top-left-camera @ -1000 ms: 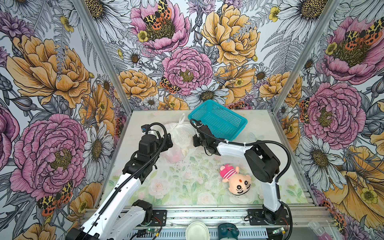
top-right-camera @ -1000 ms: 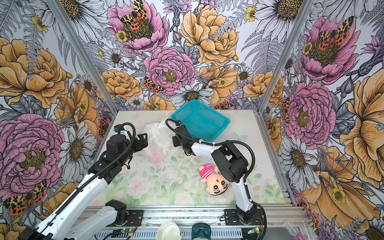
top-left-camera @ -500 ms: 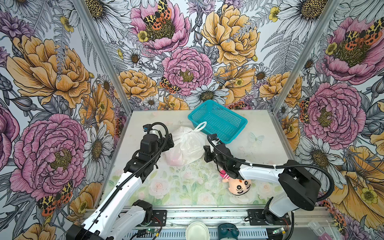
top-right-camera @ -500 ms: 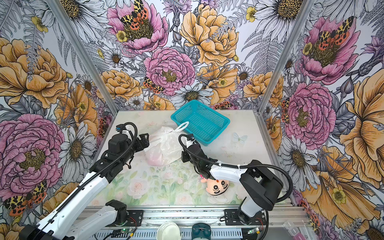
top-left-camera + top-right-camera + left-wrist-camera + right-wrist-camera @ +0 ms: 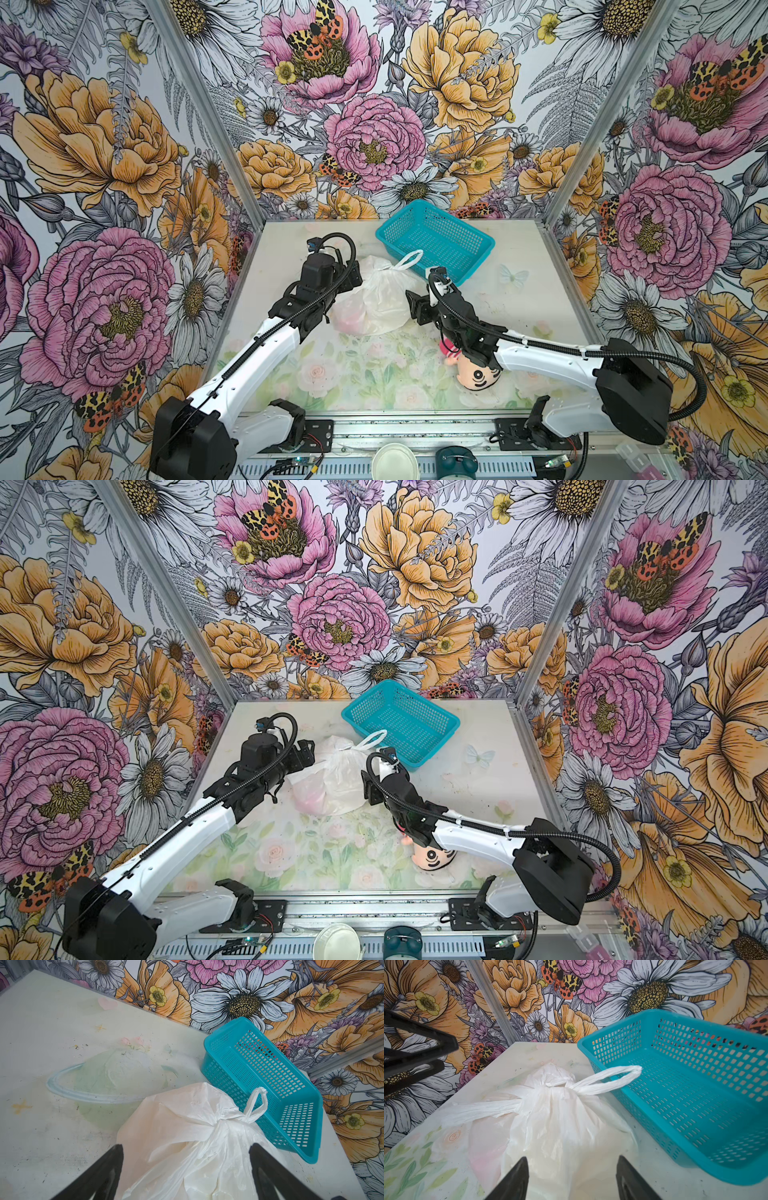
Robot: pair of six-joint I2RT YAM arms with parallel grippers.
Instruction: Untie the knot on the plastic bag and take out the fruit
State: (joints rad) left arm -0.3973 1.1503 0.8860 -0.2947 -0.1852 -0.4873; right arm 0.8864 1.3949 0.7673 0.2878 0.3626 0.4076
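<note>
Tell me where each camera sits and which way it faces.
Top views: high in front, looking down on the table; left arm and right arm show.
Left wrist: behind the left tool, facing bag and basket; open jaws show.
Right wrist: behind the right tool, facing the knot; open jaws show.
Shared: both wrists see bag and basket.

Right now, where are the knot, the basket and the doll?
knot [image 5: 553,1084], right wrist view, on the tied bunch of film.
basket [image 5: 436,243], in a top view, on its bare mesh floor.
doll [image 5: 478,376], in a top view, on its face.
</note>
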